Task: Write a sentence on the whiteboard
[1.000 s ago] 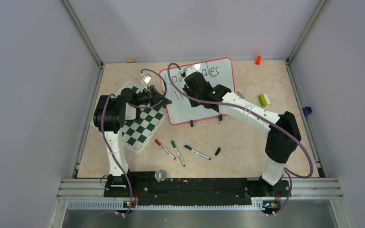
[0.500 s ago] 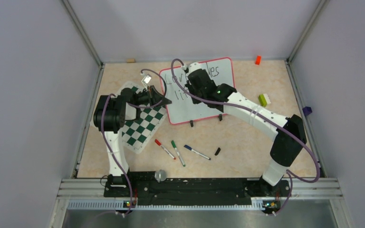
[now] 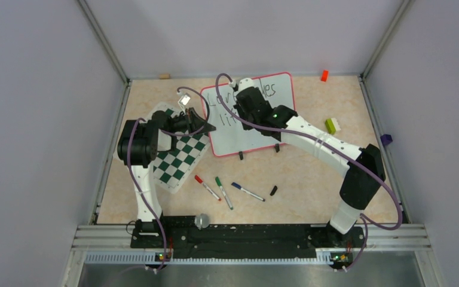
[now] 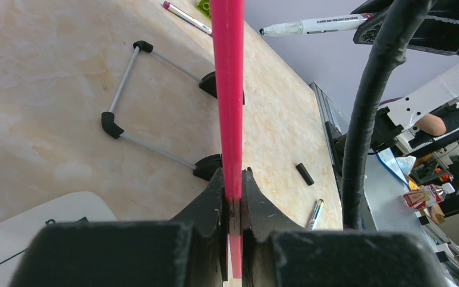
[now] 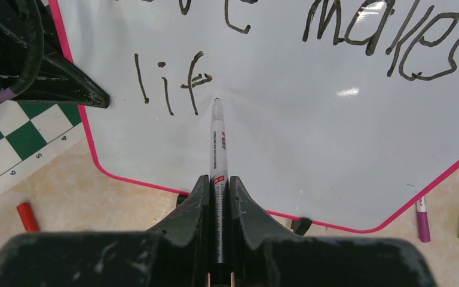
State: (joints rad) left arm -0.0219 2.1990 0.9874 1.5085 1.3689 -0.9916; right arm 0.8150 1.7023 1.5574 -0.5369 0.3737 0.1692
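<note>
Left of centre in the top view, your left tool (image 3: 207, 127) is pinched on the red left rim of the whiteboard (image 3: 248, 139), which stands at upper centre of the desk (image 3: 311, 179), and your right tool (image 5: 217, 182) grips a marker (image 5: 217, 140) with its tip just right of "lif" in the sentence (image 5: 195, 82)

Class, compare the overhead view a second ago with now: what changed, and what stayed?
The right arm swung its elbow out to the right, and its wrist crept toward the far edge of the whiteboard, uncovering more of the sentence. Nothing was grasped or released. The right fingers still pinch the marker, the left fingers still clamp the board's edge, and the loose pens lie unmoved.
</note>
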